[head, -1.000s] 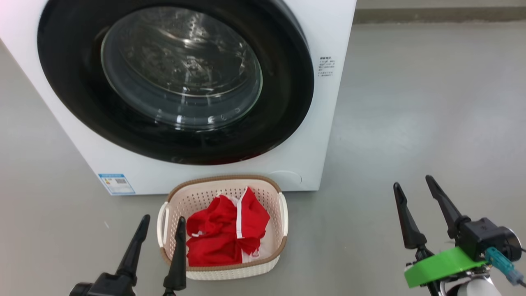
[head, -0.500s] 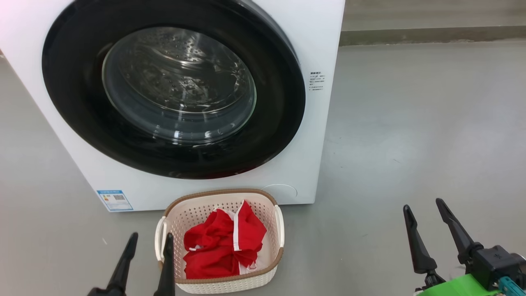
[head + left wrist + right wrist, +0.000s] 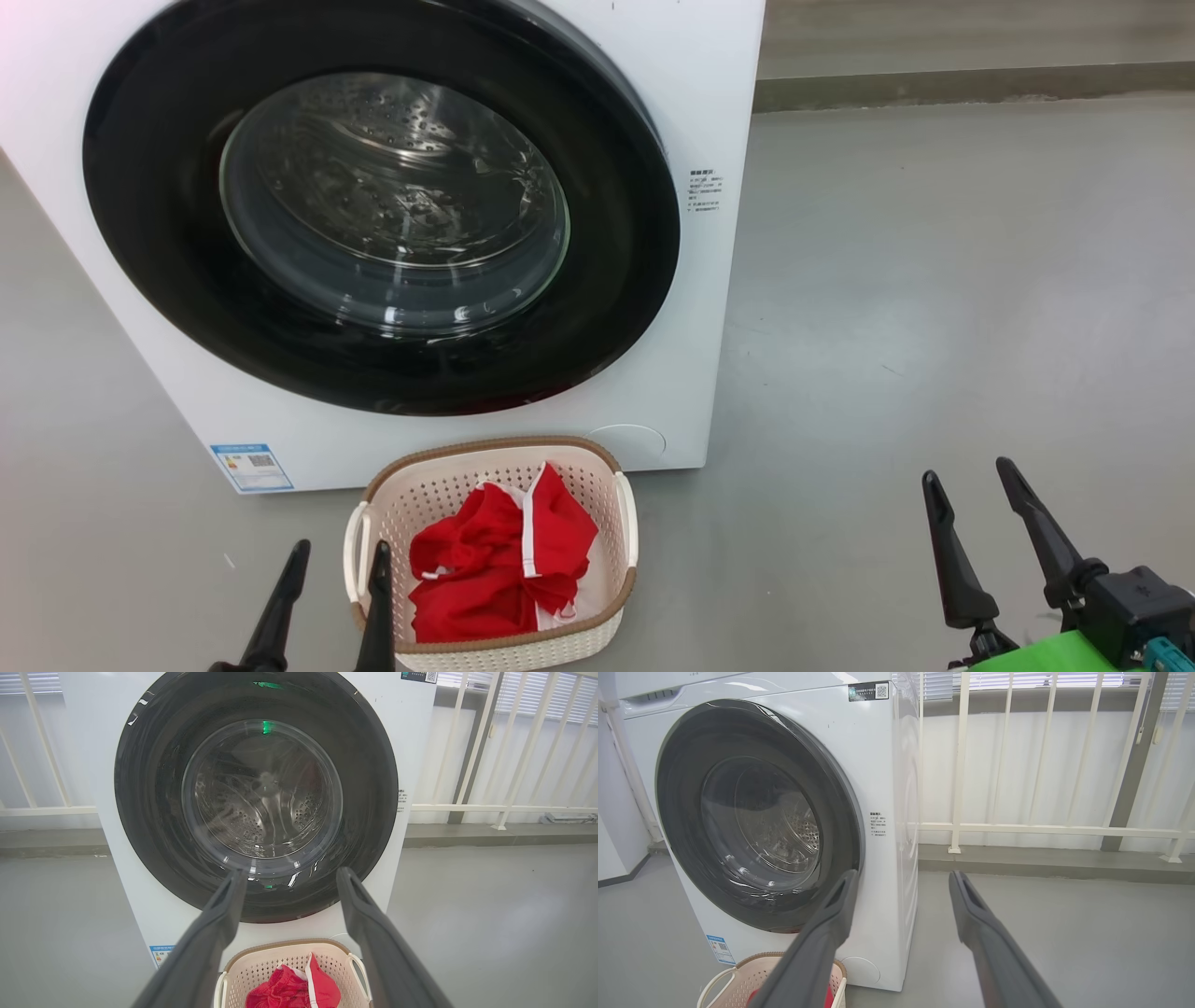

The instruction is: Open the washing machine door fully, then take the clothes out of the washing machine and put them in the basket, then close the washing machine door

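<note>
At the left, the left end effector (image 3: 341, 551) is released and empty, just beside the basket (image 3: 485, 446). The red clothes (image 3: 495, 569) lie inside it, before the washing machine (image 3: 709, 327), whose door (image 3: 149, 187) is shut. Far right, the right end effector (image 3: 968, 476) is released, empty.

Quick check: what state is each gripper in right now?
Left gripper: open, holding nothing.
Right gripper: open, holding nothing.
</note>
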